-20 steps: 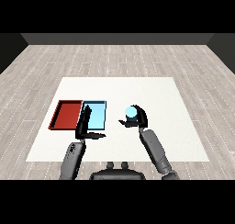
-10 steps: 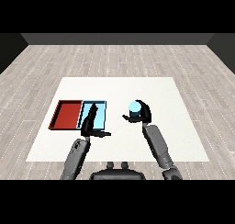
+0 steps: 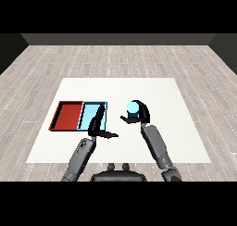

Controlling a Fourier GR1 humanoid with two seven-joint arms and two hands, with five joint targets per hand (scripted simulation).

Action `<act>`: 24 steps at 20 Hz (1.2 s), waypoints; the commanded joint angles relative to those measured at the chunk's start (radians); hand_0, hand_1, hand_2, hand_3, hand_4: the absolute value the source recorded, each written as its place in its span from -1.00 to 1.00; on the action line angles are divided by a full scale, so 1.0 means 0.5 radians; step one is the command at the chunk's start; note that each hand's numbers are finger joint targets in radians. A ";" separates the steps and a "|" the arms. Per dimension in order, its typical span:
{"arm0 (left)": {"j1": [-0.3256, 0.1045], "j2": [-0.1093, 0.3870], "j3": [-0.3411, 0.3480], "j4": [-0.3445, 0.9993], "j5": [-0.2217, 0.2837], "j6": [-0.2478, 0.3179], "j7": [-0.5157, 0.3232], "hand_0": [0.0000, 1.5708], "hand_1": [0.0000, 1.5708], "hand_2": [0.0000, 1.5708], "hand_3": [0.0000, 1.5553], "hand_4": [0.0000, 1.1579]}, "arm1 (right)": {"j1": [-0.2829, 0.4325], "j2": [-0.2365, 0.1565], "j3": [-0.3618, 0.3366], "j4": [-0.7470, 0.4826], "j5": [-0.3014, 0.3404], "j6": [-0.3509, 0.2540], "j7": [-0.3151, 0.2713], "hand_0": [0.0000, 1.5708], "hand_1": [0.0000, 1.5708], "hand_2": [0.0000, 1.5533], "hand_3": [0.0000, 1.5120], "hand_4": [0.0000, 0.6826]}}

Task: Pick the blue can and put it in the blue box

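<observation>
One pale blue round can (image 3: pixel 133 109) is held above the white surface; one red shallow tray (image 3: pixel 67 116) and one light blue shallow tray (image 3: pixel 93 115) are on it. The right hand (image 3: pixel 140 115) curls round the can near the surface's middle, nearer the trays than before. The left hand (image 3: pixel 97 126), fingers straight, hovers over the blue tray's front edge.

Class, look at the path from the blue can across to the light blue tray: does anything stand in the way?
Yes. The right hand is curled round the blue can, to the right of the light blue tray. The left hand, fingers straight, hangs over the tray's right edge, on the side facing the can.
</observation>
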 commanded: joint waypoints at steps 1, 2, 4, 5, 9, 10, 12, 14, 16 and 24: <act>-0.088 0.000 -0.105 0.127 0.051 0.109 -0.038 -1.00 -1.00 -1.00 -1.00 -1.00 | 0.140 0.011 0.119 -0.170 -0.014 -0.020 0.042 0.85 0.85 0.89 0.83 0.60; -0.051 0.000 -0.127 0.095 0.038 0.079 0.002 -1.00 -1.00 -1.00 -1.00 -1.00 | 0.013 0.011 0.181 -0.048 -0.063 -0.123 0.026 0.86 0.86 0.89 0.82 0.61; -0.080 0.000 -0.104 0.154 0.060 0.090 -0.007 -1.00 -1.00 -1.00 -1.00 -1.00 | -0.063 0.011 0.048 0.033 -0.050 0.011 -0.031 0.85 0.85 0.89 0.82 0.61; -0.155 0.000 -0.069 0.269 0.088 0.051 -0.075 -1.00 -1.00 -1.00 -1.00 -1.00 | -0.027 0.011 0.190 -0.091 -0.049 -0.114 0.121 0.84 0.84 0.88 0.81 0.61; -0.188 0.000 -0.221 0.196 0.170 0.230 0.071 -1.00 -1.00 -1.00 -1.00 -1.00 | -0.024 -0.001 0.145 -0.075 -0.058 -0.036 0.099 0.83 0.83 0.88 0.81 0.63; -0.205 0.000 -0.201 0.374 0.167 0.209 -0.072 -1.00 -1.00 -1.00 -1.00 -1.00 | -0.107 0.011 0.151 0.036 -0.112 -0.070 0.056 0.82 0.82 0.88 0.81 0.64; -0.257 0.000 -0.328 0.412 0.235 0.343 -0.063 -1.00 -1.00 -1.00 -1.00 -1.00 | -0.084 0.011 0.287 0.001 -0.159 -0.159 0.057 0.81 0.81 0.88 0.82 0.64; -0.355 0.000 -0.436 0.370 0.344 0.487 0.033 -1.00 -1.00 -1.00 -1.00 -1.00 | -0.217 0.011 0.228 0.154 -0.222 -0.112 -0.013 0.84 0.84 0.89 0.83 0.64; -0.374 0.000 -0.309 0.630 0.376 0.290 -0.164 -1.00 -1.00 -1.00 -1.00 -1.00 | -0.130 0.011 0.165 0.075 -0.208 0.003 -0.027 0.84 0.84 0.89 0.81 0.62; -0.449 0.000 -0.477 0.732 0.532 0.384 -0.257 -1.00 -1.00 -1.00 -1.00 -1.00 | -0.155 0.011 0.426 0.157 -0.308 -0.210 -0.137 0.83 0.83 0.88 0.82 0.61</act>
